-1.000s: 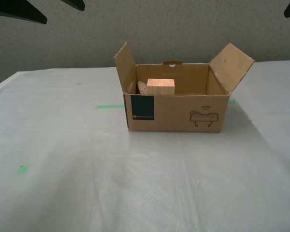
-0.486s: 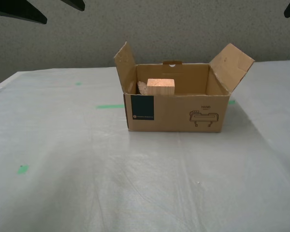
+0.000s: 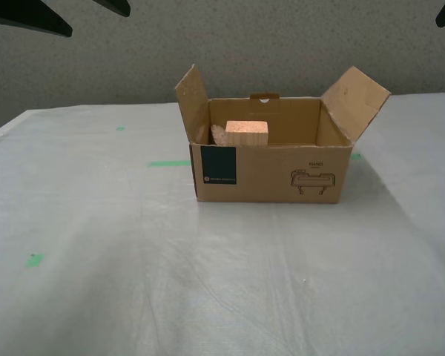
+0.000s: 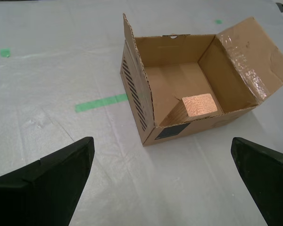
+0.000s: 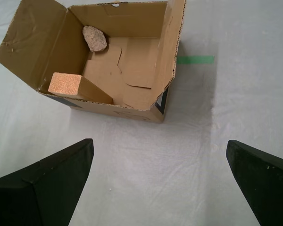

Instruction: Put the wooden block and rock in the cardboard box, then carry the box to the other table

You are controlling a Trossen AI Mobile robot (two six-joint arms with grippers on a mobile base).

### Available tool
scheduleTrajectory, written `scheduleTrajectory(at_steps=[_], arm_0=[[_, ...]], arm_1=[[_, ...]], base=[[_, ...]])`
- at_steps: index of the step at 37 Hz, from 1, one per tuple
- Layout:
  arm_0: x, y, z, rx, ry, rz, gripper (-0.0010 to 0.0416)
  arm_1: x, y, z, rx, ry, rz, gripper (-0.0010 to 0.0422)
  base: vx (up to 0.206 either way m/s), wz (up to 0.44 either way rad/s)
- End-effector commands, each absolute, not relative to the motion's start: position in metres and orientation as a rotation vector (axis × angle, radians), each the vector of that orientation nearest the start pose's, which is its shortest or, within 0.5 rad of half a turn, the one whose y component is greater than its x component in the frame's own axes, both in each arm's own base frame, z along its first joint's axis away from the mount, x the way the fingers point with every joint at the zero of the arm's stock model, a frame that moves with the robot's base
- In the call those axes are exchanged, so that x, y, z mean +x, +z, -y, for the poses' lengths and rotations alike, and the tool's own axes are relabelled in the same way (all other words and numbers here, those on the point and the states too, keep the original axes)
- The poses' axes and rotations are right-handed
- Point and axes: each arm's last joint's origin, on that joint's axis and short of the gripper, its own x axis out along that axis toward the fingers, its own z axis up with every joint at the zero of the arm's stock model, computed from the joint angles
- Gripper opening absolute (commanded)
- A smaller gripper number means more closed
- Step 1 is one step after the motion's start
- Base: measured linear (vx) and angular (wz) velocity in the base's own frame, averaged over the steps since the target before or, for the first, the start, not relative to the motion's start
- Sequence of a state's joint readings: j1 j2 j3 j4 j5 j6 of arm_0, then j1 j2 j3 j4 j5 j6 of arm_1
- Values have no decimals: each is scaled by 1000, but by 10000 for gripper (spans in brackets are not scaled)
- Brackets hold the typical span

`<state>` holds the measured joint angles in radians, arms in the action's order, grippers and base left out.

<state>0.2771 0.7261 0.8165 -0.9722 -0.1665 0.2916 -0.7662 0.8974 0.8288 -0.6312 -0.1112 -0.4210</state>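
The other table, draped in a wrinkled white sheet, fills nearly all of the exterior view; its legs and edges are cut off, and only a far edge shows against the speckled grey wall. Green tape marks lie on the sheet toward nine o'clock of the cardboard box.

That box stands upright on the sheet, slightly toward one o'clock of the exterior view's centre. It is brown corrugated board with two side flaps splayed outward, a dark teal label on its front toward the exterior view's left, and a small line drawing toward the exterior view's right. The printing is too small to read.

The wooden block is inside, leaning tilted against the front wall near the labelled end; its pale, grainy end face pokes just above the rim, and its lower part is hidden by the wall. The rock, a small pinkish-beige lumpy stone, rests on the box floor in the far corner, at about nine o'clock of the block in the exterior view, where only a sliver of it shows.

My first gripper hangs above the sheet in front of the box, jaws spread wide, holding nothing. My second gripper is likewise spread wide and empty. Only dark fingertips of each are visible.
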Motion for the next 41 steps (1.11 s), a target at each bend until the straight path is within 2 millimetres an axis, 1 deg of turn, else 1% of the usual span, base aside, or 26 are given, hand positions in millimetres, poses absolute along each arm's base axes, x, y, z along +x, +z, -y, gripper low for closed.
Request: scheduleTrajectory(at_steps=[1, 41], arm_0=[[116, 287, -38, 220, 277, -939, 394], [116, 287, -38, 220, 277, -939, 394]], arm_1=[[130, 291, 121, -93, -475, -756, 398], [130, 291, 121, -93, -475, -756, 398]], base=[[0, 0], [0, 0]])
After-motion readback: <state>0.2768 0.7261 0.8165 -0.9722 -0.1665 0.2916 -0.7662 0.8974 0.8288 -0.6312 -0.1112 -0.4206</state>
